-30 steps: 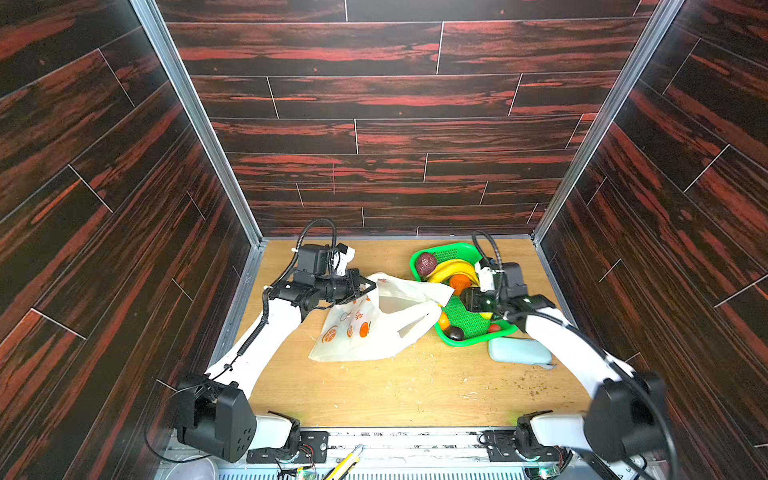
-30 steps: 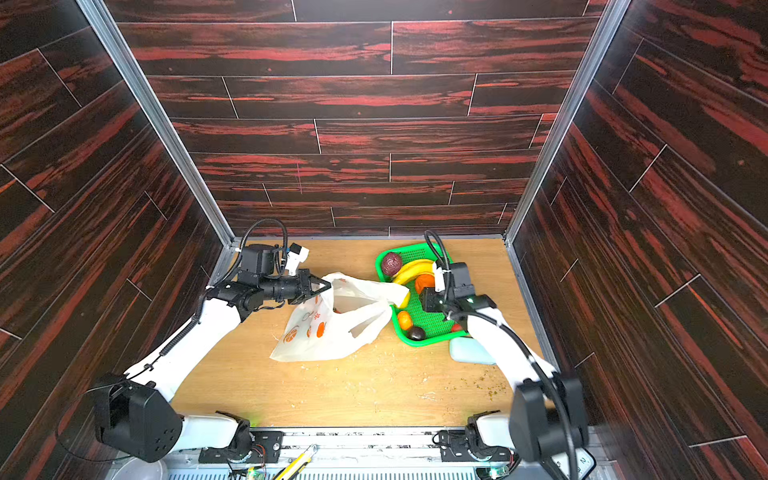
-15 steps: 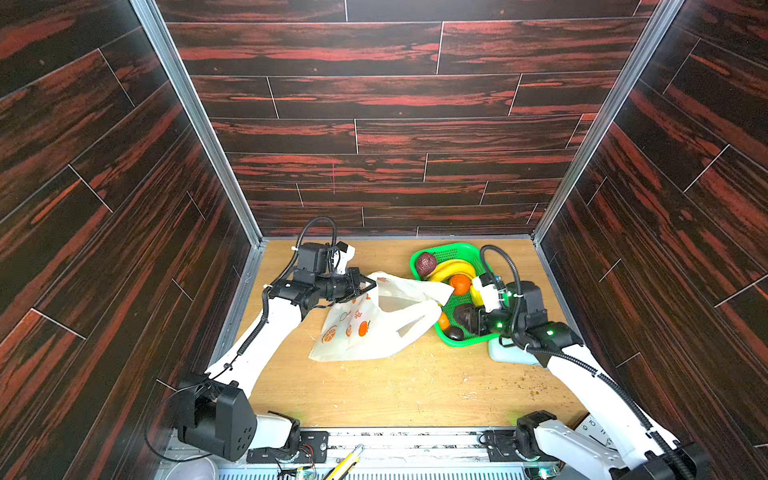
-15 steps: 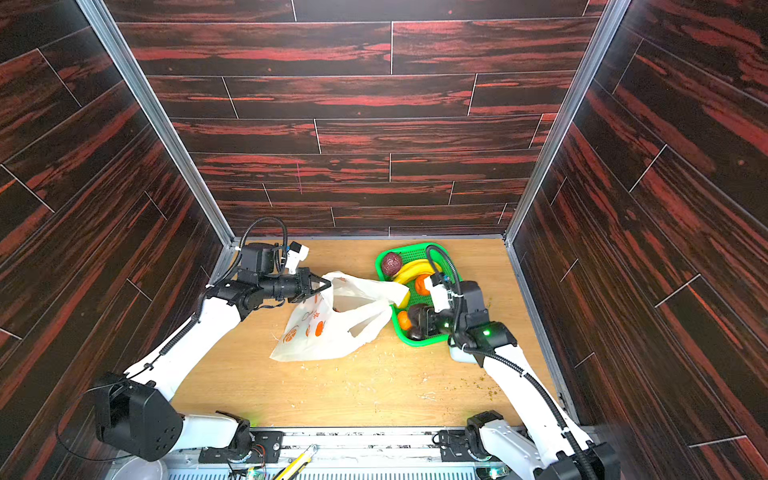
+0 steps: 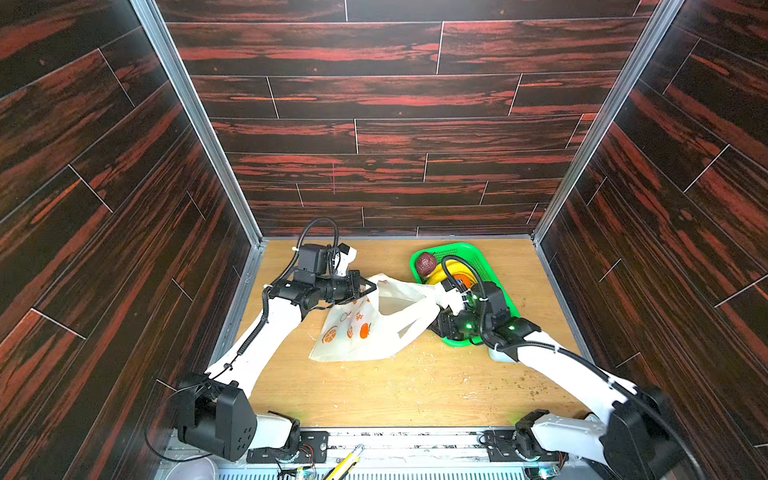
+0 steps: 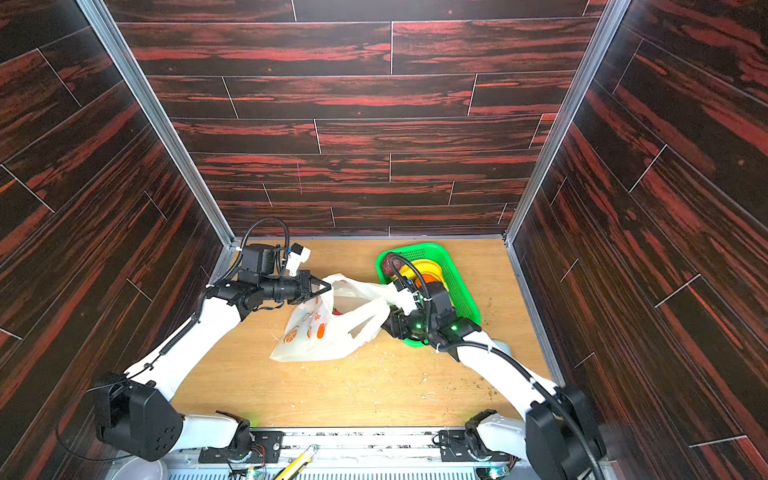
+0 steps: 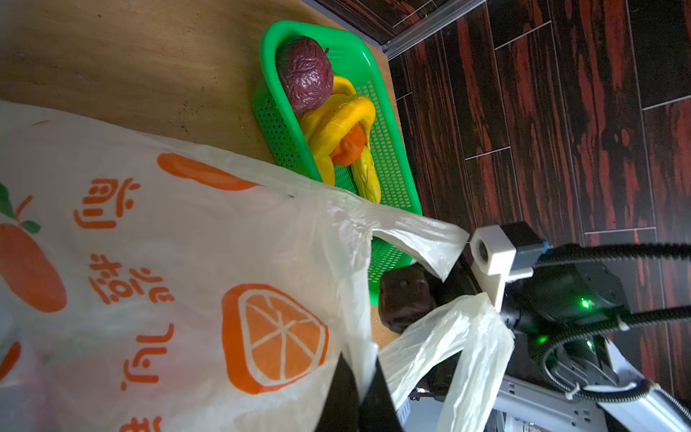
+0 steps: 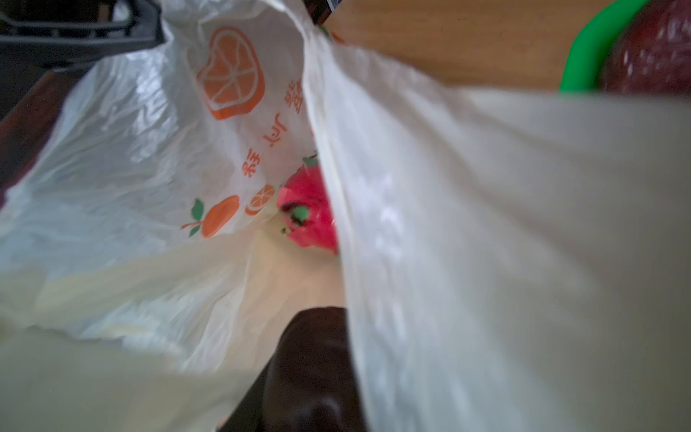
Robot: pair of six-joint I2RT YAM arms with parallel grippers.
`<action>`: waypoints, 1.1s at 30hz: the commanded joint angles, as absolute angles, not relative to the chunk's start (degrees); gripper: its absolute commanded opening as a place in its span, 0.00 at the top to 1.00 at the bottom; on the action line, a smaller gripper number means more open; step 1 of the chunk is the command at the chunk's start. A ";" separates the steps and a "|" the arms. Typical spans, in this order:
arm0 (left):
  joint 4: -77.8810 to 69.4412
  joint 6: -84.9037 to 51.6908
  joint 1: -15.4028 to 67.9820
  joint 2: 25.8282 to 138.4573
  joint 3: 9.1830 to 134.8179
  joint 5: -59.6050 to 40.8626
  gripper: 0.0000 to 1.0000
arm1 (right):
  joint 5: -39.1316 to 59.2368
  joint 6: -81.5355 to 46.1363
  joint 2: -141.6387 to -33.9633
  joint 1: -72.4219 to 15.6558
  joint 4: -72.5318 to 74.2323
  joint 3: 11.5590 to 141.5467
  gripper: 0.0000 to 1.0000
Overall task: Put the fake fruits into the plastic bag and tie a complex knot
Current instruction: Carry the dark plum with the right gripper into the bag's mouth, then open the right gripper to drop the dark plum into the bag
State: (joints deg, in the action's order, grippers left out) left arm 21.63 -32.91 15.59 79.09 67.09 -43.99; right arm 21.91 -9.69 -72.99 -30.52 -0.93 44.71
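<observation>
Left gripper (image 7: pixel 358 402) is pinching the edge of the plastic bag (image 7: pixel 179 254) tight. Right gripper (image 7: pixel 433 291) is holding a dark purple ball (image 7: pixel 402 301) between the bag's two handles (image 7: pixel 422 239), and bananas (image 7: pixel 336 123), an orange (image 7: pixel 347 146) and a wrinkly purple fruit (image 7: pixel 304 74) are sitting in the green basket (image 7: pixel 266 48).

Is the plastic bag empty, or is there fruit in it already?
Not empty. The right wrist view looks into the plastic bag and shows a pink dragon fruit lying inside. Whether more is hidden, cannot tell.
</observation>
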 commanded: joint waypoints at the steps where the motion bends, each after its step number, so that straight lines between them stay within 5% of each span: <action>1: 22.81 -30.46 15.25 78.66 67.72 -45.93 1.00 | 23.21 -6.14 -76.65 -30.75 8.00 47.41 0.57; 29: 19.47 -33.18 15.43 78.93 67.05 -46.15 1.00 | 25.42 -9.78 -98.23 -39.53 18.85 60.64 0.55; 33: 19.45 -33.16 15.41 78.94 67.15 -45.80 1.00 | 24.27 -10.41 -98.77 -39.68 18.96 60.81 0.49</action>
State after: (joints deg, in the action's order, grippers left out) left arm 20.05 -33.26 15.59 79.09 67.09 -45.93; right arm 25.02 -9.61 -97.41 -39.29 17.63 59.51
